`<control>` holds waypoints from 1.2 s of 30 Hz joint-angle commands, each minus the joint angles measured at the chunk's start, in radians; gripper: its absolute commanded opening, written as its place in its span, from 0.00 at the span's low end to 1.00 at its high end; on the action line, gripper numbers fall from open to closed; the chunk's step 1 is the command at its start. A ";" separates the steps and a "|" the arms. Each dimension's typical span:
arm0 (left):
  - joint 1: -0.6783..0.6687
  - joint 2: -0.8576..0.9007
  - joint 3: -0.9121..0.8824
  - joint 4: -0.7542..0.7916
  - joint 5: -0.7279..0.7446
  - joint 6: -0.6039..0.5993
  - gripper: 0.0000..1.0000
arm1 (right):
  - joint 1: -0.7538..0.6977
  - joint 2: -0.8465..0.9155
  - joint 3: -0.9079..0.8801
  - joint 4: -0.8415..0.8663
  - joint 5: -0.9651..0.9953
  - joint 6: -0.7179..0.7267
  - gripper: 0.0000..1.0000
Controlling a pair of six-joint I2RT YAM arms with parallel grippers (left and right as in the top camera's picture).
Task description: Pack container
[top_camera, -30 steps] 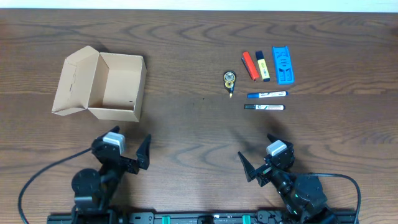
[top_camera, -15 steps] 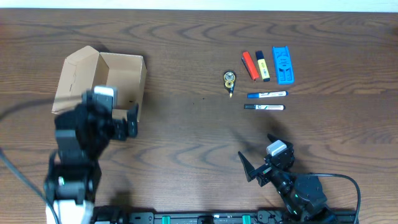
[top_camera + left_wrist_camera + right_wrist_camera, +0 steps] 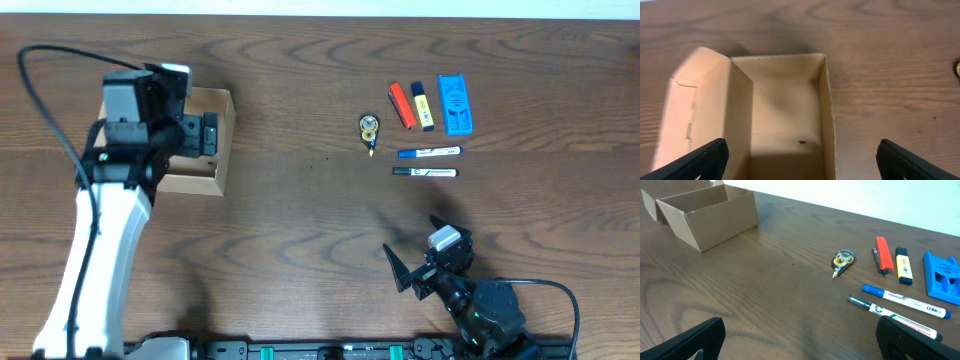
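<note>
Hovering above the box (image 3: 785, 107), the left pincer (image 3: 800, 162) has swung up from its rest at the near edge of the tabletop (image 3: 300, 220). Its jaws are spread wide and empty, and its camera looks inside at a slant. The box sits at the far left, its flap (image 3: 680, 115) folded out to the left and its floor bare, so nothing is packed yet.

The goods lie well apart from it at the far right. There is a tape roller (image 3: 370, 127), a red stapler (image 3: 401, 104), a yellow highlighter (image 3: 423, 105), a blue case (image 3: 453, 105), a blue marker (image 3: 429, 152) and a dark marker (image 3: 425, 172). The right pincer (image 3: 417, 247) has stayed parked at the near right, jaws apart, holding nothing.

The left arm's move looks like readying or steadying the box. The fetching probably falls to the right arm, which has all the goods on its side, and it has not begun.
</note>
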 commanded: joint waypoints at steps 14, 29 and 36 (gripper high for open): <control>-0.122 0.259 0.017 0.008 -0.081 0.041 0.95 | 0.006 -0.006 -0.003 0.001 0.006 -0.015 0.99; -0.156 0.372 0.017 0.012 -0.190 0.010 0.09 | 0.006 -0.006 -0.003 0.001 0.006 -0.014 0.99; -0.223 0.354 0.018 -0.005 -0.085 0.202 0.06 | 0.006 -0.006 -0.003 0.001 0.006 -0.014 0.99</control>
